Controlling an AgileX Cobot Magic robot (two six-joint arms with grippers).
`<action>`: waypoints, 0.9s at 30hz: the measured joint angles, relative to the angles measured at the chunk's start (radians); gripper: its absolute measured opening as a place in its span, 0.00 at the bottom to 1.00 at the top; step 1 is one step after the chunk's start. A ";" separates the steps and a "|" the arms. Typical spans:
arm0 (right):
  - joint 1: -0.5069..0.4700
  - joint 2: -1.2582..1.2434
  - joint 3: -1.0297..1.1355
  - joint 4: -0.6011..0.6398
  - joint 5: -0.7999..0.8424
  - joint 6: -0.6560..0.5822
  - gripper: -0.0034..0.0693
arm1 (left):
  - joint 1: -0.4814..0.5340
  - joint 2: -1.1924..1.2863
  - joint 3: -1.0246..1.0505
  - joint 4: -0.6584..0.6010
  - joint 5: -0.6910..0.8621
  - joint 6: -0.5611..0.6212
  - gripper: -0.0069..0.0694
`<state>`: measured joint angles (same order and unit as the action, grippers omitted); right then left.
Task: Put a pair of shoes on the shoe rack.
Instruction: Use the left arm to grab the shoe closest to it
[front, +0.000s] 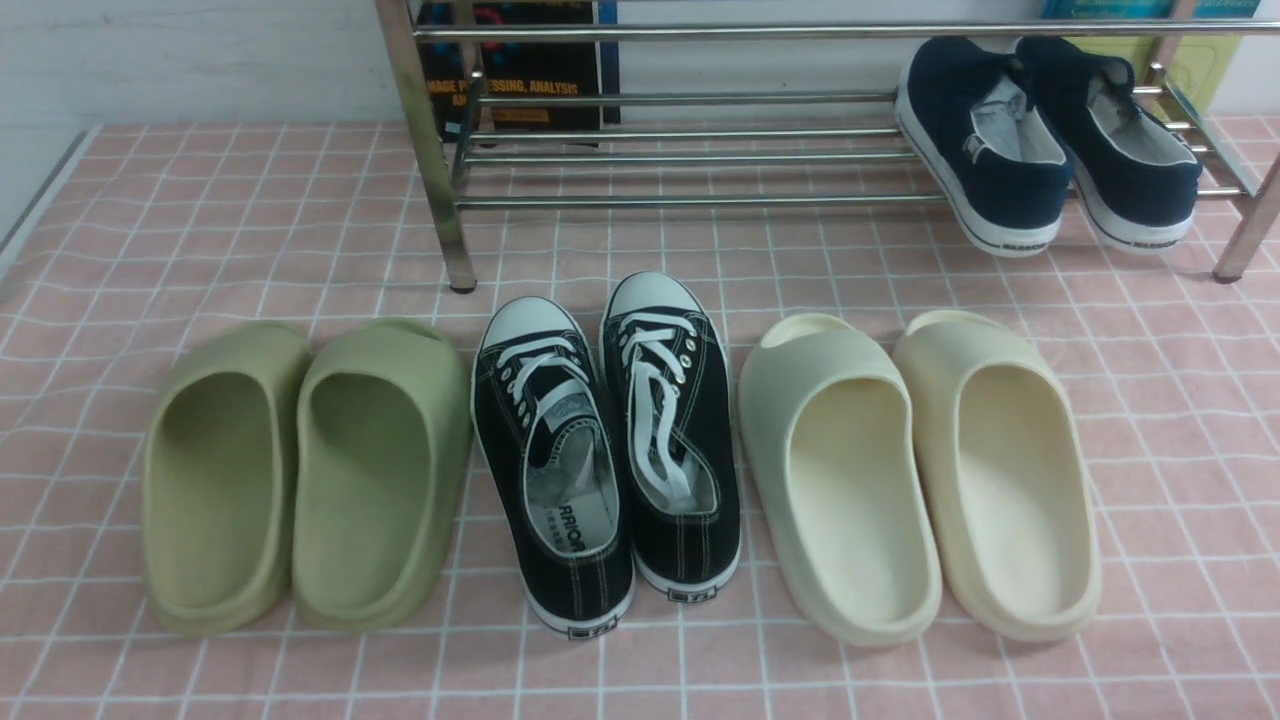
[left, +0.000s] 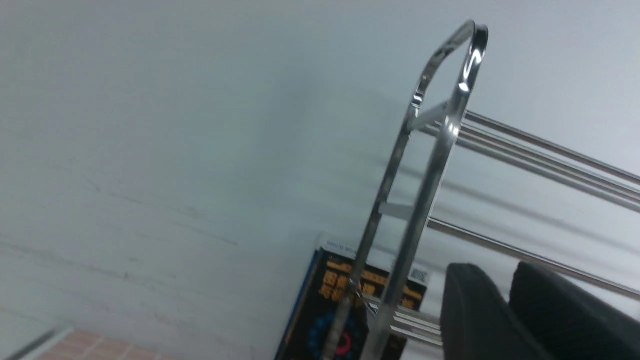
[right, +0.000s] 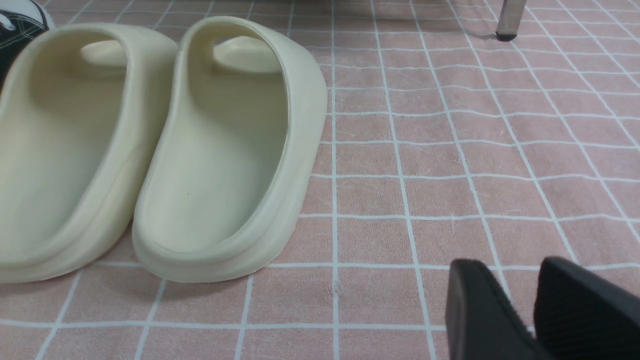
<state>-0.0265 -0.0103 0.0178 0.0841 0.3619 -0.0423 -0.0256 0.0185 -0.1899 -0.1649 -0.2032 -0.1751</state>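
Left gripper (left: 495, 272): two black matte fingers (left: 470, 310) stand close together, a sliver of gap between them, nothing held or touched. Directly beyond them rises the shoe rack (left: 425, 165), polished chrome tubing, its looped end post nearest and the long horizontal rails running away from it. A dark book (left: 330, 300) with orange lettering leans against the pale wall behind that post. Right gripper (right: 510, 265): black ribbed fingers (right: 480, 310) likewise nearly together and empty, hanging over the pink white-checked cloth (right: 450, 150). Ahead of them and to one side lie the cream slides (right: 225, 150), smooth moulded foam with rounded walls, well clear of the fingers. In the front view neither gripper appears. The pair of shoes (front: 560, 460), black canvas with white laces, rubber toe caps and soles, sits on the cloth in front of the rack, not on it, toes towards the rails, hemmed between the olive slides (front: 300, 470) and the cream ones. Navy slip-ons (front: 1050, 150) occupy the right end of the rack's lower rails.
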 joint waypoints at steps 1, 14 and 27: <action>0.000 0.000 0.000 0.000 0.000 0.000 0.32 | 0.000 0.014 -0.040 0.001 0.055 0.001 0.21; 0.000 0.000 0.000 0.000 0.000 0.000 0.33 | 0.000 0.847 -0.463 0.016 0.593 0.039 0.09; 0.000 0.000 0.000 0.000 0.000 0.000 0.36 | -0.198 1.310 -0.737 -0.334 0.934 0.368 0.33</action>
<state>-0.0265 -0.0103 0.0178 0.0841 0.3619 -0.0423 -0.2240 1.3281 -0.9273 -0.4987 0.7305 0.1926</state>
